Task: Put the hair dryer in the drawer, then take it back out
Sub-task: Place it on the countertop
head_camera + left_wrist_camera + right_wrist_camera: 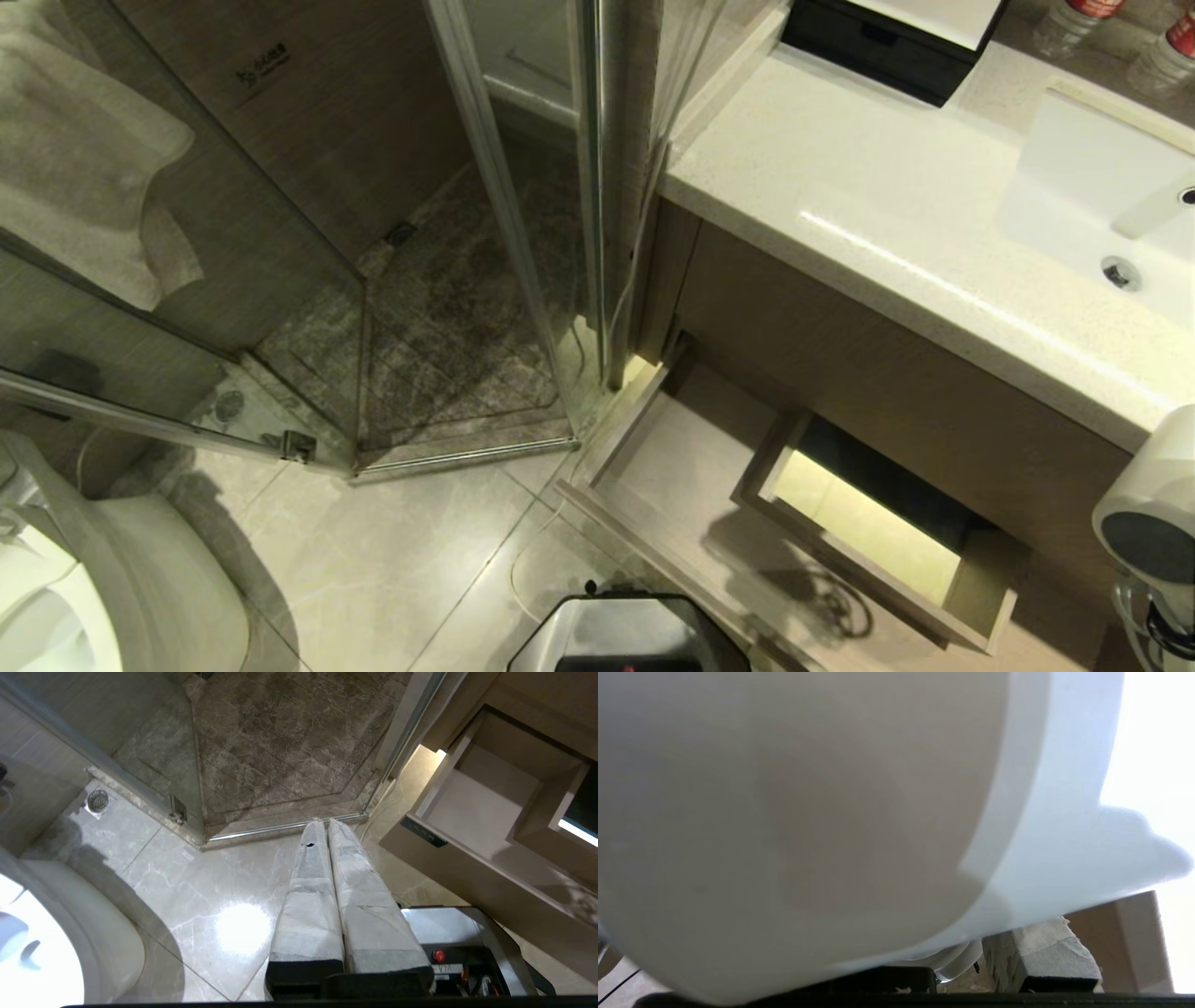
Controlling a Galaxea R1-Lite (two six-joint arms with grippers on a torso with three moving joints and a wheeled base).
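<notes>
The white hair dryer (1153, 504) hangs in the air at the right edge of the head view, grey rear grille (1144, 551) facing me and cord (1153, 627) bundled below. Its body (808, 812) fills the right wrist view. My right gripper (966, 952) is shut on it, with one taped finger (1045, 952) showing beside the handle. The drawer (653, 467) stands pulled out under the vanity, left of and below the dryer. It is bare inside apart from its box-shaped cut-out (868, 523). My left gripper (327, 822) is parked over the floor, shut and holding nothing.
The white countertop (840, 187) with its sink (1102, 215) and a black box (887, 37) lies above the drawer. A glass shower door (504, 233) stands left of the vanity. The toilet (56, 579) is at the lower left, my base (625, 639) just before the drawer.
</notes>
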